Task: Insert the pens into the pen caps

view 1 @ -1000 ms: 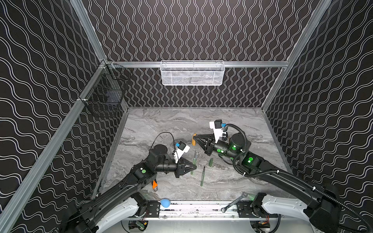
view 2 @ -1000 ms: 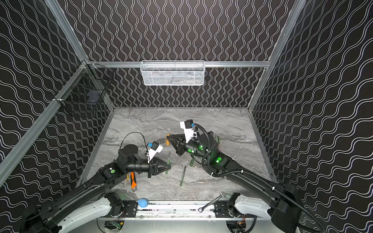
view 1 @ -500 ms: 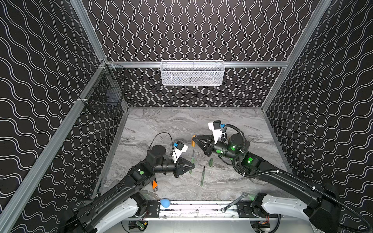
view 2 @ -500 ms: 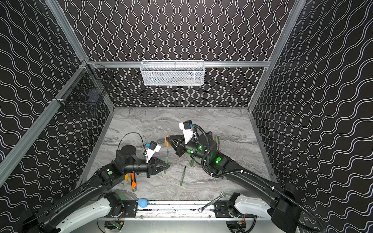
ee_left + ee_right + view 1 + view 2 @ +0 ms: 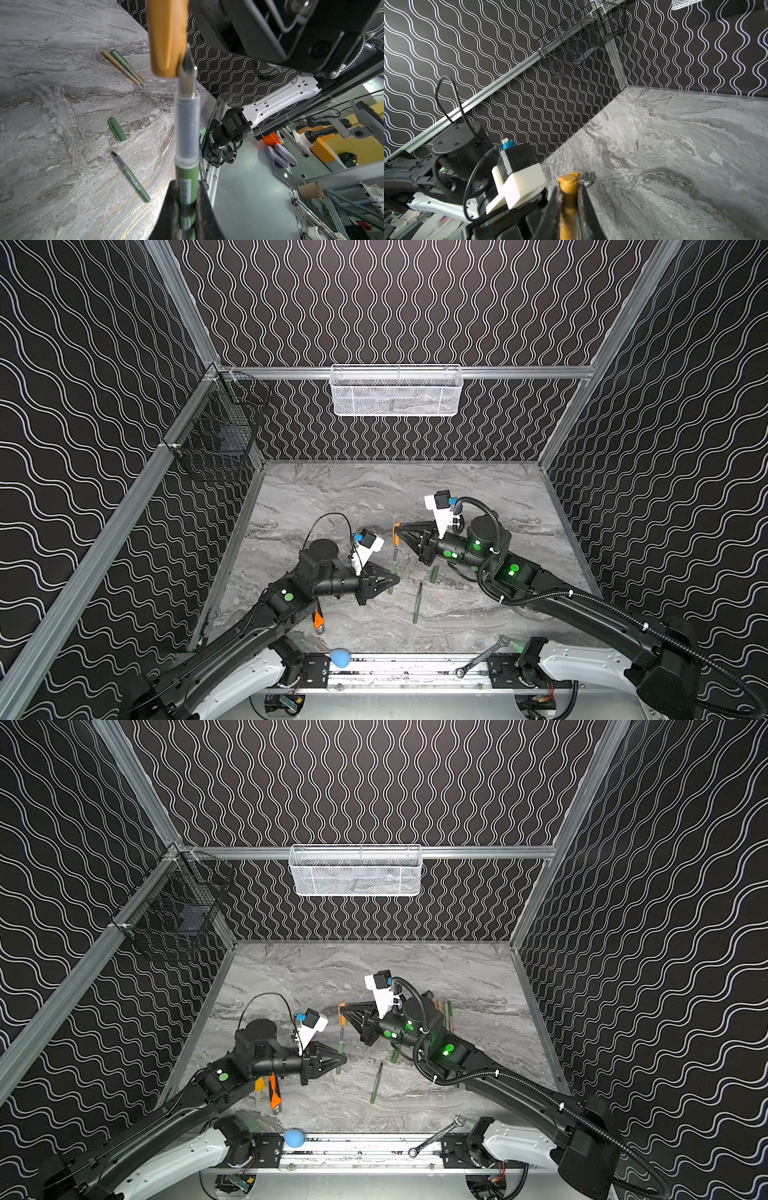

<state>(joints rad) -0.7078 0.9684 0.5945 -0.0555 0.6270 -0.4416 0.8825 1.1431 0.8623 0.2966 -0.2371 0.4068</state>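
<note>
My left gripper (image 5: 187, 199) is shut on a green pen (image 5: 187, 145), nib pointing away from it. My right gripper (image 5: 569, 188) is shut on a tan-orange pen cap (image 5: 568, 180). In the left wrist view the nib sits at the edge of that cap's (image 5: 167, 41) open end, beside its rim rather than clearly inside. Both top views show pen (image 5: 393, 568) (image 5: 341, 1044) and cap (image 5: 397, 533) (image 5: 342, 1013) nearly in line mid-table. Another green pen (image 5: 417, 603) and a green cap (image 5: 434, 574) lie loose on the table.
Capped pens (image 5: 444, 1015) lie behind the right arm. An orange-handled utility knife (image 5: 318, 618) lies under the left arm. A wrench (image 5: 482, 657) and a blue ball (image 5: 340, 657) sit on the front rail. A white basket (image 5: 397, 391) and a black wire basket (image 5: 220, 435) hang on the walls.
Both grippers have shifted slightly. The orange cap has come a little nearer the front and the pen's nib now meets its open end. Neither grip has changed.
</note>
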